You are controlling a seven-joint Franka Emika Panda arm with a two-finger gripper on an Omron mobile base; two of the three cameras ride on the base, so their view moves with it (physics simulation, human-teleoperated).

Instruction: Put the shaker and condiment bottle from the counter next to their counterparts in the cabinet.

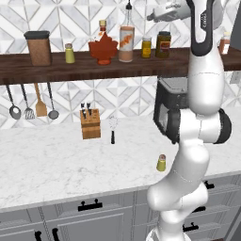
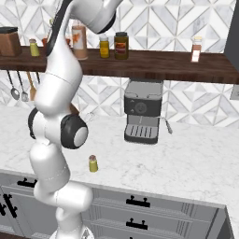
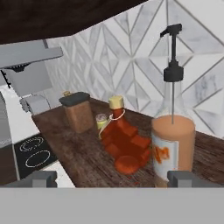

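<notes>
condiment bottle [image 1: 126, 41]: you have it standing upright on the cabinet [image 1: 94, 68], just right of the red maple-leaf bottle [image 1: 103, 47]; whether they touch I can't tell. That reads as the bottle half of the job done: it sits by its counterpart.
gripper [image 3: 111, 178]: jaws apart, nothing between the tips. In the hand view the bottle stands close ahead, toward the right tip, and neither tip is on it. Looks to me like a release, not a grasp.
shaker [image 1: 161, 163]: on the counter [image 1: 56, 160], near the front edge, beside the arm's lower links, upright. Your remaining item.
shaker twin [image 1: 69, 53]: on the shelf between the brown canister [image 1: 38, 47] and the maple-leaf bottle, with free plank on either side. That's your drop zone.
arm pose: reaches high over the shelf; you'll need a long drop down to counter level for the shaker.
bottle build: tall, slim, clear body, brown-orange fill, white label with an orange mark, thin black pump spout. Top-heavy shape, I'd judge; tips easily if clipped.
maple-leaf bottle: squat, lobed red-orange body, short neck, pale cap. Irregular outline.
shaker build: tiny yellow-green cylinder, dull metal cap. Smooth and small; I'd expect little margin for a centred pinch.
shelf: one thick dark wood plank, matte grain.
counter: pale marble-look slab.
other shelf stock: small yellow jar [image 1: 146, 47], amber jar [image 1: 163, 44] right of the bottle; leave them.
</notes>
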